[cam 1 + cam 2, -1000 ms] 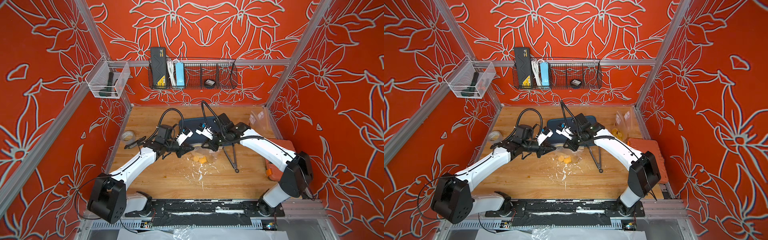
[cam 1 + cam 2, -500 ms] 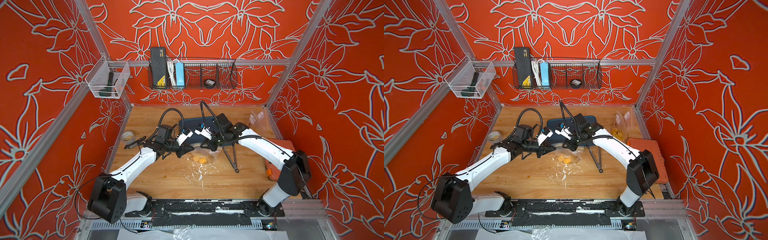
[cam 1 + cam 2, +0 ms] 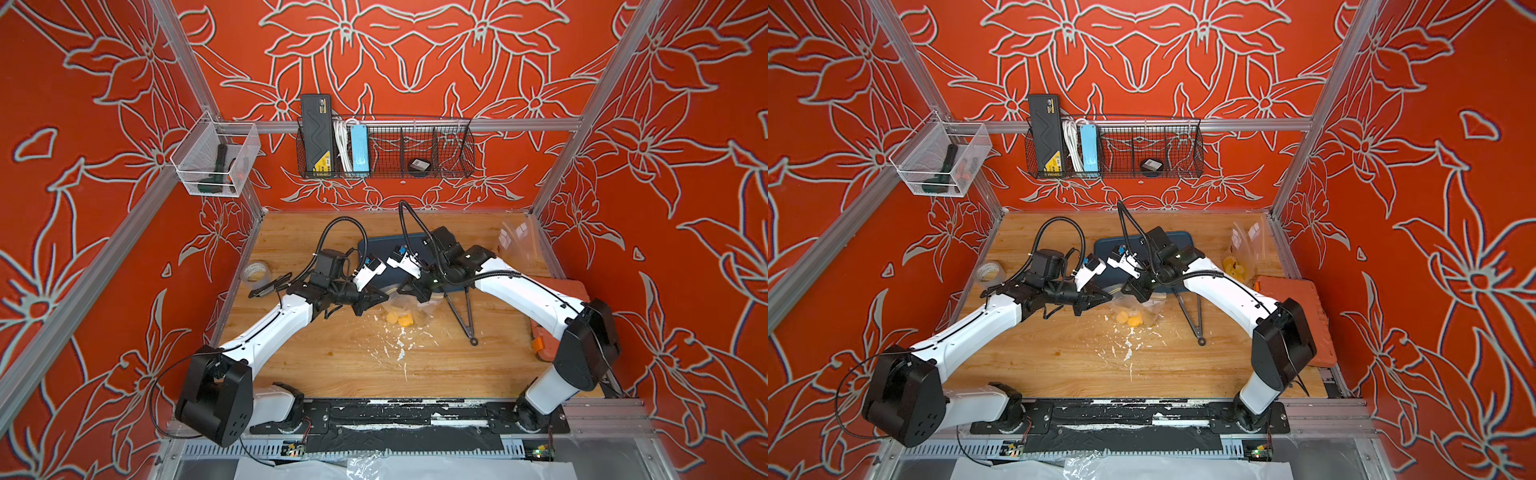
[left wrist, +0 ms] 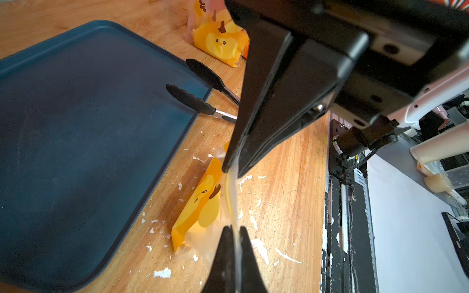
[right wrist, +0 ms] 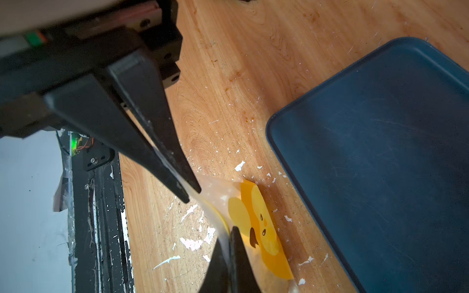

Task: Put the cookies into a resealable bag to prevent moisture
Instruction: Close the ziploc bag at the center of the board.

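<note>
A clear resealable bag (image 3: 411, 309) (image 3: 1144, 309) with a yellow cartoon print lies on the wooden table in front of the blue tray (image 3: 390, 243) (image 3: 1121, 243). My left gripper (image 3: 376, 297) (image 4: 234, 230) is shut on the bag's top edge (image 4: 232, 200). My right gripper (image 3: 409, 289) (image 5: 229, 232) is shut on the same edge, a short way along, so the strip runs taut between the two. In each wrist view the opposite gripper's fingers (image 4: 253, 132) (image 5: 157, 142) pinch that edge. The cookies do not show; the yellow patches (image 5: 256, 228) are the bag's print. The tray (image 4: 88, 126) (image 5: 380, 152) is bare.
Black tongs (image 3: 461, 311) (image 3: 1190, 311) (image 4: 200, 101) lie right of the bag, tips by the tray. More printed bags (image 3: 517, 245) (image 3: 1241, 257) (image 4: 220, 43) stand at the back right. A tape roll (image 3: 256, 272) sits at the left edge, a red case (image 3: 1300, 307) at the right. White flecks dot the wood.
The right arm has shifted slightly to the left, still at the bag's edge. The left arm and the bag have stayed in place.
</note>
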You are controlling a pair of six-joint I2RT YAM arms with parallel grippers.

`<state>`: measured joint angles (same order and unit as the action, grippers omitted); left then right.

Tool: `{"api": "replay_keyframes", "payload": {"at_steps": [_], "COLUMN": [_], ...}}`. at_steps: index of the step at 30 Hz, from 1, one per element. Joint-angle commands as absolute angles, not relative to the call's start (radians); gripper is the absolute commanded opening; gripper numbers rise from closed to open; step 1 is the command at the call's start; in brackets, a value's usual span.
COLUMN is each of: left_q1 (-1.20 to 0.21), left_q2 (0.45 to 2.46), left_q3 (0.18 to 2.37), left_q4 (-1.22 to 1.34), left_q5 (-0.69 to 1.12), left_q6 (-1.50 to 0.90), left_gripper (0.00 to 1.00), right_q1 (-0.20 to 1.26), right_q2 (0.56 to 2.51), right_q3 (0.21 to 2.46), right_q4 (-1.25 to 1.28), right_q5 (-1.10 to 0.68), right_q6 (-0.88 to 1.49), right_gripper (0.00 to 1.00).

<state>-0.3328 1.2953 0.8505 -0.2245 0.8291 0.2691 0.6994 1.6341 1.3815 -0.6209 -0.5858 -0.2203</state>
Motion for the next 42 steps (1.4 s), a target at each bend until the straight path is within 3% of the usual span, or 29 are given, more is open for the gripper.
{"api": "replay_keyframes", "payload": {"at_steps": [1, 2, 4, 5, 6, 8, 9, 11, 12, 13, 14, 15, 17, 18, 20, 21, 23, 25, 27, 28, 29, 30, 32, 33, 34, 36, 37, 40, 42], "left_q1": [-0.328, -0.328, -0.327, -0.327, -0.327, -0.325, -0.324, -0.32, -0.321, -0.319, -0.319, -0.319, -0.319, -0.319, -0.319, -0.318, -0.318, -0.318, -0.318, -0.318, -0.318, -0.318, -0.316, -0.316, -0.316, -0.315, -0.314, -0.312, -0.313], "left_q2": [1.298, 1.296, 1.296, 1.296, 1.296, 1.297, 1.297, 1.298, 1.298, 1.296, 1.295, 1.298, 1.297, 1.297, 1.296, 1.297, 1.298, 1.298, 1.299, 1.297, 1.297, 1.295, 1.296, 1.296, 1.295, 1.298, 1.299, 1.3, 1.3], "left_q3": [0.858, 0.859, 0.858, 0.858, 0.858, 0.858, 0.859, 0.859, 0.859, 0.857, 0.857, 0.857, 0.856, 0.856, 0.857, 0.857, 0.856, 0.857, 0.858, 0.857, 0.857, 0.857, 0.857, 0.857, 0.857, 0.857, 0.857, 0.857, 0.857], "left_q4": [-0.219, -0.219, -0.219, -0.219, -0.219, -0.219, -0.219, -0.218, -0.216, -0.216, -0.216, -0.216, -0.216, -0.216, -0.218, -0.218, -0.216, -0.218, -0.218, -0.218, -0.218, -0.218, -0.218, -0.219, -0.218, -0.218, -0.218, -0.218, -0.218], "left_q5": [0.852, 0.85, 0.845, 0.841, 0.835, 0.821, 0.816, 0.816, 0.818, 0.818, 0.819, 0.82, 0.821, 0.821, 0.821, 0.821, 0.821, 0.822, 0.821, 0.821, 0.819, 0.818, 0.817, 0.816, 0.816, 0.813, 0.81, 0.808, 0.81], "left_q6": [0.291, 0.289, 0.289, 0.288, 0.287, 0.284, 0.28, 0.278, 0.278, 0.279, 0.278, 0.278, 0.279, 0.278, 0.279, 0.278, 0.279, 0.279, 0.279, 0.28, 0.281, 0.281, 0.279, 0.278, 0.277, 0.275, 0.272, 0.272, 0.273], "left_gripper": [0.0, 0.0, 0.0, 0.0, 0.0, 0.0, 0.0, 0.0, 0.0, 0.0, 0.0, 0.0, 0.0, 0.0, 0.0, 0.0, 0.0, 0.0, 0.0, 0.0, 0.0, 0.0, 0.0, 0.0, 0.0, 0.0, 0.0, 0.0, 0.0], "right_q1": [0.706, 0.705, 0.706, 0.704, 0.703, 0.699, 0.698, 0.699, 0.697, 0.698, 0.697, 0.695, 0.695, 0.695, 0.69, 0.689, 0.687, 0.684, 0.677, 0.676, 0.676, 0.672, 0.664, 0.663, 0.661, 0.653, 0.648, 0.644, 0.641], "right_q2": [1.646, 1.637, 1.608, 1.593, 1.578, 1.55, 1.535, 1.517, 1.512, 1.51, 1.51, 1.51, 1.5, 1.489, 1.467, 1.461, 1.454, 1.451, 1.446, 1.44, 1.428, 1.417, 1.405, 1.401, 1.394, 1.383, 1.381, 1.354, 1.33], "right_q3": [1.4, 1.387, 1.36, 1.349, 1.34, 1.319, 1.309, 1.287, 1.28, 1.276, 1.273, 1.271, 1.254, 1.239, 1.215, 1.21, 1.204, 1.199, 1.195, 1.19, 1.178, 1.169, 1.164, 1.16, 1.152, 1.138, 1.134, 1.098, 1.066], "right_q4": [-0.624, -0.607, -0.577, -0.571, -0.571, -0.564, -0.559, -0.555, -0.561, -0.571, -0.584, -0.596, -0.586, -0.57, -0.551, -0.553, -0.56, -0.569, -0.581, -0.578, -0.568, -0.563, -0.571, -0.577, -0.576, -0.582, -0.59, -0.566, -0.541], "right_q5": [-0.599, -0.58, -0.537, -0.512, -0.499, -0.499, -0.492, -0.47, -0.455, -0.443, -0.438, -0.444, -0.438, -0.422, -0.414, -0.416, -0.398, -0.381, -0.386, -0.374, -0.357, -0.354, -0.36, -0.357, -0.347, -0.365, -0.379, -0.365, -0.359], "right_q6": [-0.23, -0.224, -0.208, -0.203, -0.198, -0.194, -0.191, -0.187, -0.188, -0.189, -0.19, -0.197, -0.193, -0.18, -0.169, -0.169, -0.169, -0.172, -0.174, -0.172, -0.166, -0.164, -0.162, -0.161, -0.161, -0.159, -0.155, -0.122, -0.104], "right_gripper": [0.02, 0.12, 0.14, 0.11, 0.0, 0.0, 0.04, 0.24, 0.21, 0.05, 0.0, 0.0, 0.17, 0.16, 0.0, 0.04, 0.24, 0.0, 0.03, 0.14, 0.14, 0.0, 0.0, 0.11, 0.14, 0.0, 0.0, 0.22, 0.04]}}
